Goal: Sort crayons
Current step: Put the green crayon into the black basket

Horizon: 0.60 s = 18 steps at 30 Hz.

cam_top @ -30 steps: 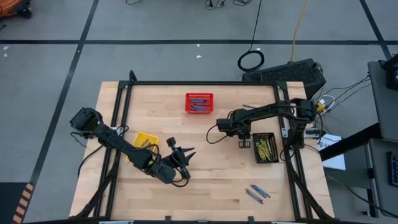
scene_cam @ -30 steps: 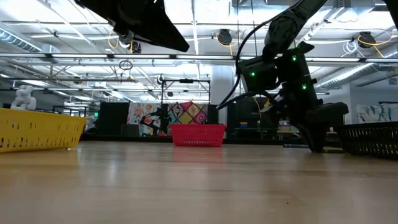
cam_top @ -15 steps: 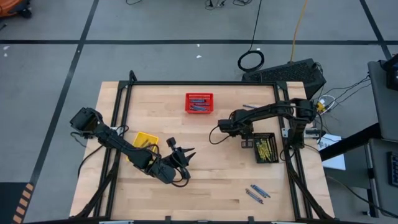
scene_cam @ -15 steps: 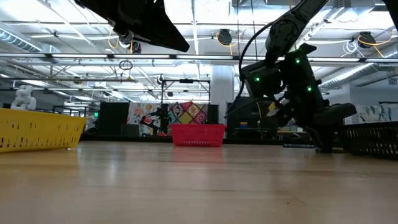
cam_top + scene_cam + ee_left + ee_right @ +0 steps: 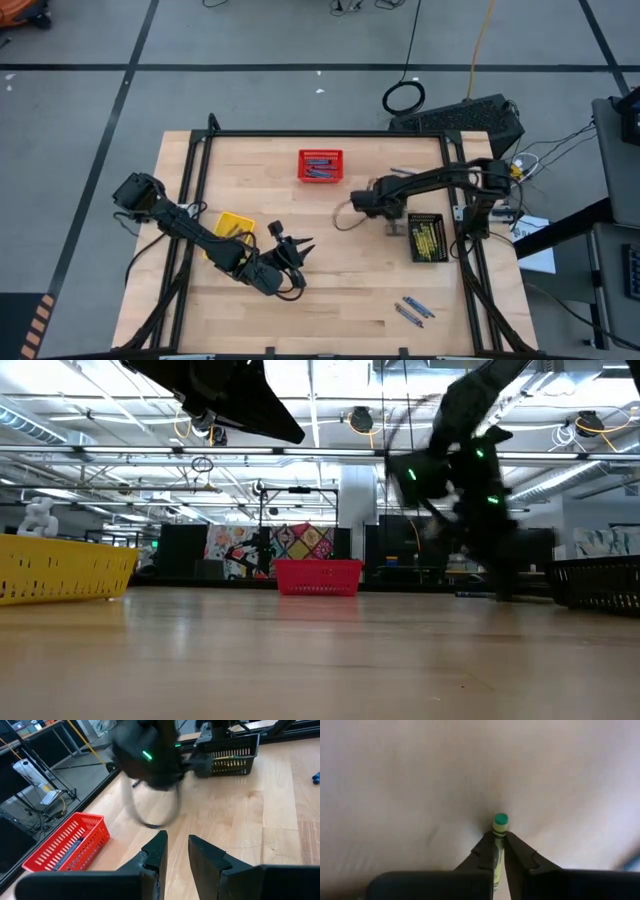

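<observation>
The right gripper [image 5: 499, 851] is pinching a yellow-green crayon [image 5: 499, 827] between its closed fingers, the green tip poking out past them over bare wood. Any lettering on its paper wrapper is too small to read, and no other writing can be made out anywhere on the bench.

Only the right wrist view is showing that crayon. In the high view the right arm is reaching across the table [image 5: 340, 290] and its gripper [image 5: 392, 225] is hanging just beside the black mesh basket [image 5: 426, 237], where yellow-green crayons are lying. From there too, blue crayons [image 5: 412, 310] are lying loose near the table's front edge, and more are sitting in the red mesh basket [image 5: 320, 166] toward the back.

The left gripper [image 5: 175, 851] is waiting near the middle front, beside the yellow mesh basket [image 5: 234, 227], its fingers standing slightly apart and holding nothing. Its wrist view is looking across at the other arm, blurred, with the red basket and black basket beyond. The low view is showing all three baskets along the tabletop.
</observation>
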Motion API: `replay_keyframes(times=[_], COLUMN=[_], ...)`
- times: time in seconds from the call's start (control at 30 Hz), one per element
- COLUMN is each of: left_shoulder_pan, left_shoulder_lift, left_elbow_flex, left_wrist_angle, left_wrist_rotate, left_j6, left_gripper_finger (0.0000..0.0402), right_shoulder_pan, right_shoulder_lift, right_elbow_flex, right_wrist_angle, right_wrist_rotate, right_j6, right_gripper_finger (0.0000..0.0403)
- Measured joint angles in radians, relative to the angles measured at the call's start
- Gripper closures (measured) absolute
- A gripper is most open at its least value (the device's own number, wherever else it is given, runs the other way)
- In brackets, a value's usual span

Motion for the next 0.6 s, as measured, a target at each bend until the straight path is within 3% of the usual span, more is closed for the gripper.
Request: replay_keyframes(times=[0.33,0.6], left_shoulder_pan=[0.0,0.0], left_shoulder_lift=[0.0,0.0], left_elbow_flex=[0.001,0.001], left_wrist_angle=[-0.003,-0.001], left_wrist_rotate=[-0.001,-0.002], left_j6=[-0.008,-0.009], left_gripper_finger=[0.032,0.032], right_shoulder_pan=[0.113,0.318], right_shoulder_lift=[-0.444,-0.745], right_elbow_flex=[0.03,0.03], right_wrist_angle=[0.154,-0.033], right_wrist_rotate=[0.123,0.119], right_j6=[0.22,0.765], right_gripper_finger=[0.0402,0.0402])
